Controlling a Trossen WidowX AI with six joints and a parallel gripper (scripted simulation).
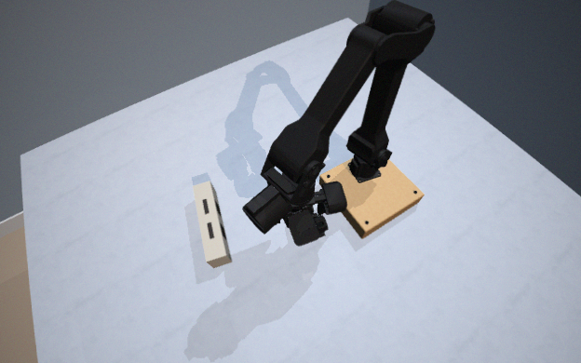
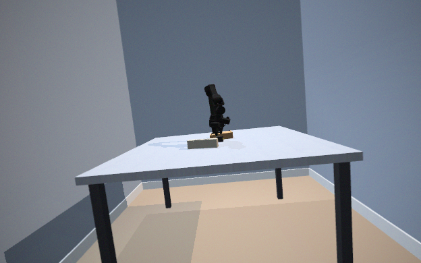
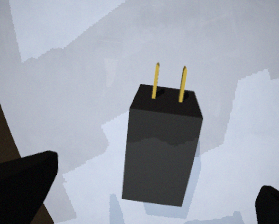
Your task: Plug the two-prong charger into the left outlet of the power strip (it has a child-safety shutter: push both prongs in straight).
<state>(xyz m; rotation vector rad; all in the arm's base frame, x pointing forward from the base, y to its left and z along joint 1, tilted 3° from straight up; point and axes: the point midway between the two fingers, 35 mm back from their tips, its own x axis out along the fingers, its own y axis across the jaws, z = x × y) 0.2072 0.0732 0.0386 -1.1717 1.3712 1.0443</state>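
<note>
While one gripper (image 3: 150, 212) gapes, one charger (image 3: 162, 149) shows two prongs (image 3: 170, 83).

A bare test room of the sort used for robot trials, more lab than home. Plain blue-grey walls (image 2: 213, 50) meet at a far corner, with a pale skirting board (image 2: 388, 226) running along a tan floor (image 2: 247, 229). The only furniture is a white-topped table (image 2: 281, 148) on dark legs (image 2: 343, 209). A black arm (image 1: 341, 93) is bolted to a wooden base plate (image 1: 387, 200) on the table, near a beige power strip (image 1: 210, 223).
</note>
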